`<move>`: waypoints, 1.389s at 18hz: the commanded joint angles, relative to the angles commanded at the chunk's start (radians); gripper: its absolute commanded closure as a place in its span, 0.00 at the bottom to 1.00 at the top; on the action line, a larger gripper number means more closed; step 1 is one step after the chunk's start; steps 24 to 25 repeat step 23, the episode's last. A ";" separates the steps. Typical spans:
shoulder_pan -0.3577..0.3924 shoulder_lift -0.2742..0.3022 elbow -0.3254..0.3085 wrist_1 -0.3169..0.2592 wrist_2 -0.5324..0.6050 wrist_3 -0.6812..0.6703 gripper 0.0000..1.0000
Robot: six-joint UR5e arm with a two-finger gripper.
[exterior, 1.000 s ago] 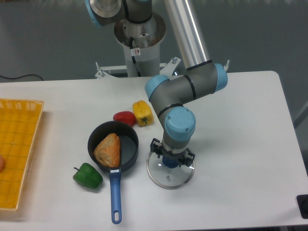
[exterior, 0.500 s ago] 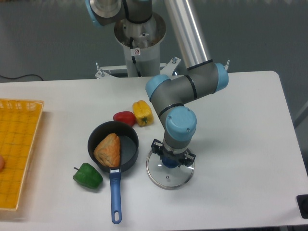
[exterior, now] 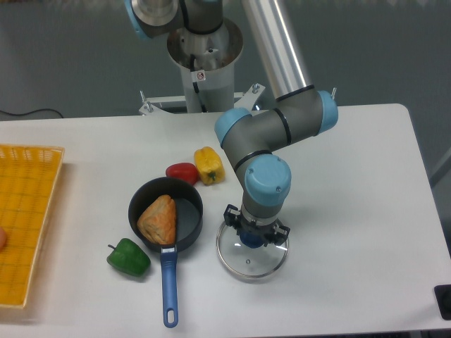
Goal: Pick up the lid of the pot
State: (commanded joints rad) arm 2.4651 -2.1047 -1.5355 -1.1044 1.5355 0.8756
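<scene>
pot lid point(exterior: 248, 269): clear, glossy, metal-rimmed | pan point(exterior: 190, 220): matt | table point(exterior: 352, 282): smooth, matt

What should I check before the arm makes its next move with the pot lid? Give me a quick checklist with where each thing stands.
1. Gripper positioned over the pot lid: ok.
2. Blue knob between the two fingers, as seen from here: ok.
3. Fingers firmly closed on the knob: cannot tell; the gripper partly hides it.
4. Lid apart from the black pan: ok, a gap shows between their rims.
5. Lid raised off the table: cannot tell from this one view.
</scene>
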 joint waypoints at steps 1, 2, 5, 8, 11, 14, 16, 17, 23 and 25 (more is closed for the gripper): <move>0.000 0.009 0.000 -0.012 0.002 0.020 0.37; -0.002 0.017 0.002 -0.020 0.002 0.034 0.37; 0.000 0.032 0.006 -0.026 0.002 0.051 0.37; -0.002 0.052 0.006 -0.051 0.000 0.071 0.37; -0.002 0.074 0.005 -0.058 -0.006 0.072 0.37; -0.003 0.080 0.005 -0.060 -0.008 0.072 0.37; -0.005 0.080 0.003 -0.060 -0.008 0.072 0.37; -0.006 0.078 0.003 -0.060 -0.008 0.072 0.37; -0.008 0.080 0.003 -0.060 -0.008 0.071 0.37; -0.008 0.080 0.003 -0.060 -0.008 0.071 0.37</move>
